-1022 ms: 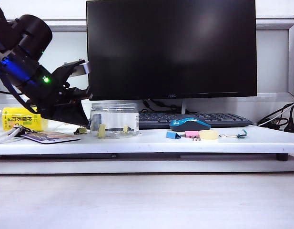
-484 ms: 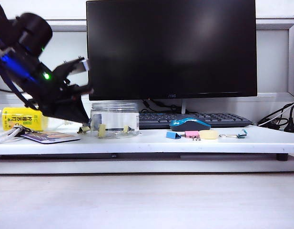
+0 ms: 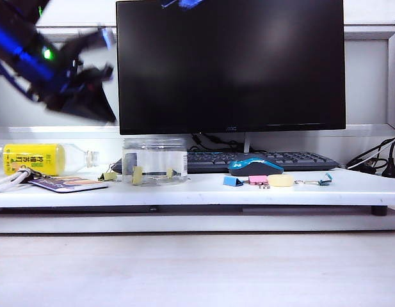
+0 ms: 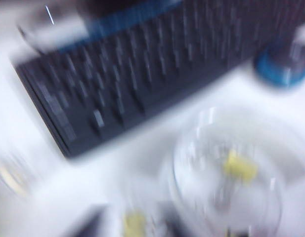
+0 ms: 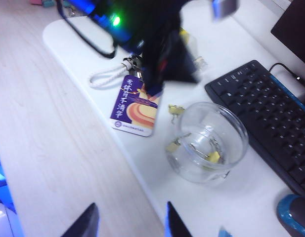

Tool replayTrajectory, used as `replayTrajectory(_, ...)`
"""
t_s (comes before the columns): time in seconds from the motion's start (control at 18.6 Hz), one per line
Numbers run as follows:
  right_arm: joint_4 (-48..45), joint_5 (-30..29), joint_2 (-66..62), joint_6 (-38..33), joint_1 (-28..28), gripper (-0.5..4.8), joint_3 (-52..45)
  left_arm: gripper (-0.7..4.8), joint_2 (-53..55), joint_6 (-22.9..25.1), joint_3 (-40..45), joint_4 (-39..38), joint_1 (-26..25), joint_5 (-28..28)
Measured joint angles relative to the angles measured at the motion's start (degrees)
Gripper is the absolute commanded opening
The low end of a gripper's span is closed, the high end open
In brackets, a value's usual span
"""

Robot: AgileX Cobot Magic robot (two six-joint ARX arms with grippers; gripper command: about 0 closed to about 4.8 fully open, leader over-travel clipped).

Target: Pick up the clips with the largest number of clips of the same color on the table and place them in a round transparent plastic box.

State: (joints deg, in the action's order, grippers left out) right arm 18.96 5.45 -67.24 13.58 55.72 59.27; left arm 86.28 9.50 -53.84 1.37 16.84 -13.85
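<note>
White desk [image 3: 351,185] before dark monitor [image 3: 230,64], three yellow clips [image 3: 137,175], one inside jar [image 3: 154,160] left of centre, left gripper [image 3: 88,96] blurred above, state unclear, right gripper [image 5: 128,222] spread.

One pale-yellow clip [image 5: 213,157] lies inside the upright round transparent plastic box [image 5: 209,143].

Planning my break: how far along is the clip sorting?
Done: one yellow clip lies inside the round box. In hand: nothing visible. The left gripper hangs blurred above and left of the box; the right gripper is open and empty, off to the side. Left: a second clip beside the box, and a third clip at its wall, inside or outside unclear.
</note>
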Motion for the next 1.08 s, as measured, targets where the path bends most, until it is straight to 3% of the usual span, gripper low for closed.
replayTrajectory(0.22,0.0,0.0,0.0,0.0,0.0,1.79,0.0,2.79,1.8,1.2,0.1,-3.5,0.0,-0.1)
replayTrajectory(0.65,0.0,0.0,0.0,0.0,0.0,1.79,0.0,2.79,5.9,3.8,0.1,-3.5,0.0,-0.1)
replayTrajectory(0.81,0.0,0.0,0.0,0.0,0.0,1.79,0.0,2.68,6.9,3.8,0.1,-2.6,0.0,-0.1)
replayTrajectory(0.97,0.0,0.0,0.0,0.0,0.0,1.79,0.0,2.09,7.9,3.7,0.1,-0.4,0.0,-0.1)
replayTrajectory(1.08,0.0,0.0,0.0,0.0,0.0,1.79,0.0,2.05,8.3,3.5,0.1,-0.2,0.0,-0.1)
